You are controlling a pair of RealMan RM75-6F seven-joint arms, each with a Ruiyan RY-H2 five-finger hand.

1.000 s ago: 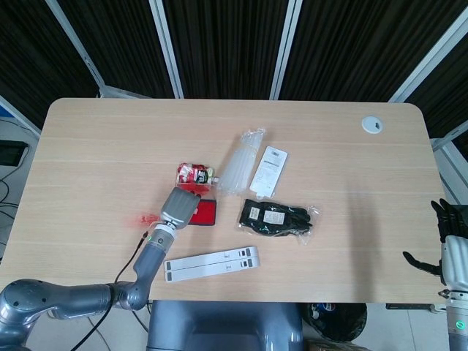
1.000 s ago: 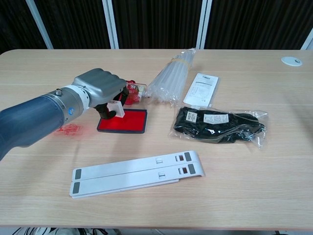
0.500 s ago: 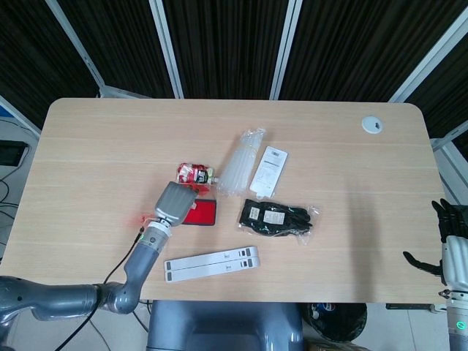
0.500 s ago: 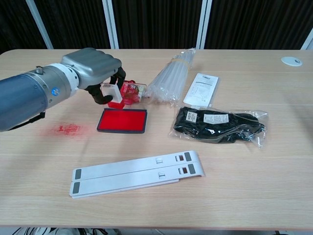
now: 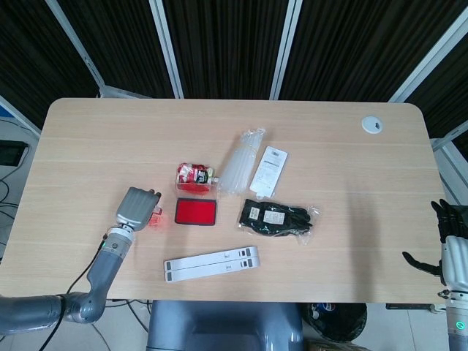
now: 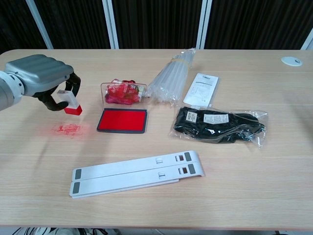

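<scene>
Leftward from the ink pad [image 6: 122, 120] went the left robot hand [image 6: 43, 85], clamped on a stamp [image 6: 71, 103].
Right robot hand [image 5: 447, 248], lower right of frame, fingers apart, off the bench [image 5: 351, 183].

Probably a lab or office test room: a pale wooden worktop [image 5: 110, 139] with a cable grommet [image 5: 372, 125], dark ribbed panels [image 5: 227, 44] in metal frames behind, loose cables [image 5: 6, 191] on the floor.

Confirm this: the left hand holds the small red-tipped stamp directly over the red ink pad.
Not quite. The left hand does hold the stamp, but well left of the red ink pad, above the red smudge on the table. The chest view shows it.
</scene>
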